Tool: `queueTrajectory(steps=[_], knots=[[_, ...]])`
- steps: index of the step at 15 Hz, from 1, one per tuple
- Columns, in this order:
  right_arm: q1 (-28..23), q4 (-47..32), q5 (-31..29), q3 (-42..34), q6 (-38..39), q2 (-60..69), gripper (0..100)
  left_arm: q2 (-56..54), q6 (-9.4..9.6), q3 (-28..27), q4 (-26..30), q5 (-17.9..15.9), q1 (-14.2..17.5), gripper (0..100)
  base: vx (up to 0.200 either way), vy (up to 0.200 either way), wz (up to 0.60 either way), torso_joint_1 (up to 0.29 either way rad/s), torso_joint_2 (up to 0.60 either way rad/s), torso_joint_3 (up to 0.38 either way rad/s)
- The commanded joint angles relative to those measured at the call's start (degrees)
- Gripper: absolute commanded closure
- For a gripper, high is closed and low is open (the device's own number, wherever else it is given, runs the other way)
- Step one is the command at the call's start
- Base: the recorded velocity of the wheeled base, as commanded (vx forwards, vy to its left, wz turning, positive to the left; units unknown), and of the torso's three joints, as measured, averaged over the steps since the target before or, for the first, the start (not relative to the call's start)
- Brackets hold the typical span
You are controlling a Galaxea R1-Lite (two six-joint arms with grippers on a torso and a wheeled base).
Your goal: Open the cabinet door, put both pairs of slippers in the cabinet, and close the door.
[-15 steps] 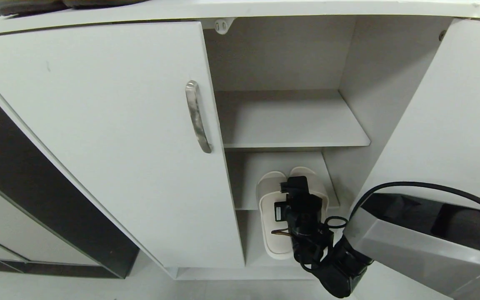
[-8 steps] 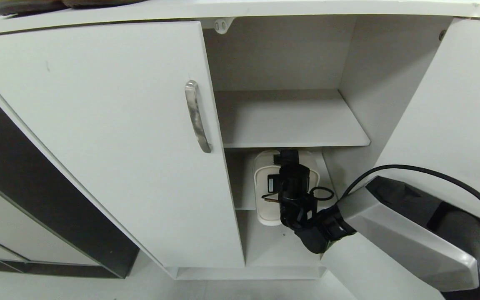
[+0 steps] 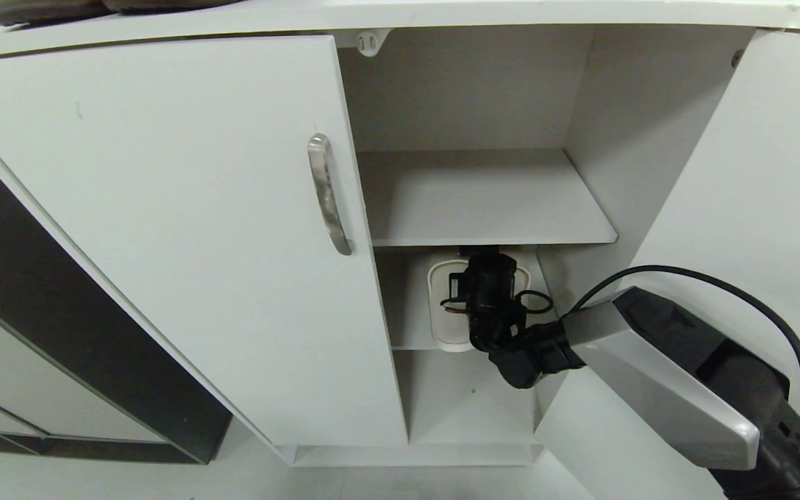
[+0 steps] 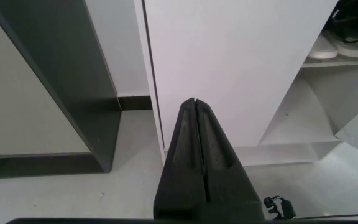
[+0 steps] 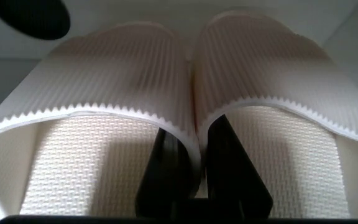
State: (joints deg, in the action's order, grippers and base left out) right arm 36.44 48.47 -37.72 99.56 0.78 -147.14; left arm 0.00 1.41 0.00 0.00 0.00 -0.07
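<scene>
A pair of white ribbed slippers (image 3: pixel 442 312) lies on the low shelf (image 3: pixel 407 326) of the white cabinet, under the wider upper shelf (image 3: pixel 483 198). My right gripper (image 3: pixel 487 274) is inside that compartment, on top of the pair. In the right wrist view the right gripper (image 5: pixel 197 180) is shut on the two inner straps of the white slippers (image 5: pixel 104 81), pinching them together. The right cabinet door (image 3: pixel 754 173) stands open. A dark second pair (image 3: pixel 39 8) rests on the cabinet top at the far left. My left gripper (image 4: pixel 194 107) is shut and empty, low before the left door (image 4: pixel 229 62).
The left door (image 3: pixel 164 208) with its metal handle (image 3: pixel 329 194) is shut. The bottom compartment (image 3: pixel 469 403) lies below the slippers. A dark panel (image 3: pixel 60 292) stands to the cabinet's left, and pale floor (image 4: pixel 73 193) lies in front.
My right arm has pushed the white slippers up and deeper into the cabinet, from over the bottom compartment onto the low shelf. The grip on them has held.
</scene>
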Motion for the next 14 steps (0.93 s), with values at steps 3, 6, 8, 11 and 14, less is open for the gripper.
queueTrajectory(steps=[3, 6, 8, 11, 14], knots=[[-0.3, 0.0, 1.1, 0.7, 0.0, -1.7, 100, 0.1, -0.01, 0.0, 0.0, 0.0, 0.0, 100, 0.0, 0.0, 0.0, 0.0, 0.0, 0.0], [-0.7, 0.0, 1.1, 1.8, 0.0, -2.4, 100, 0.1, -0.01, 0.0, 0.0, 0.0, 0.0, 100, 0.0, 0.0, 0.0, 0.0, 0.0, 0.0], [-0.8, 0.0, 1.1, 1.8, 0.0, -2.7, 100, 0.1, -0.01, 0.0, 0.0, 0.0, 0.0, 100, 0.0, 0.0, 0.0, 0.0, 0.0, 0.0], [-0.8, 0.0, 1.1, 2.0, 0.0, -3.7, 100, 0.1, -0.01, 0.0, 0.0, 0.0, 0.1, 100, 0.0, 0.0, 0.0, 0.0, 0.0, 0.0], [-0.8, 0.0, 1.1, 2.0, 0.0, -3.7, 0, 0.1, -0.01, 0.0, 0.0, 0.0, 0.1, 100, 0.0, 0.0, 0.0, 0.0, 0.0, 0.0]])
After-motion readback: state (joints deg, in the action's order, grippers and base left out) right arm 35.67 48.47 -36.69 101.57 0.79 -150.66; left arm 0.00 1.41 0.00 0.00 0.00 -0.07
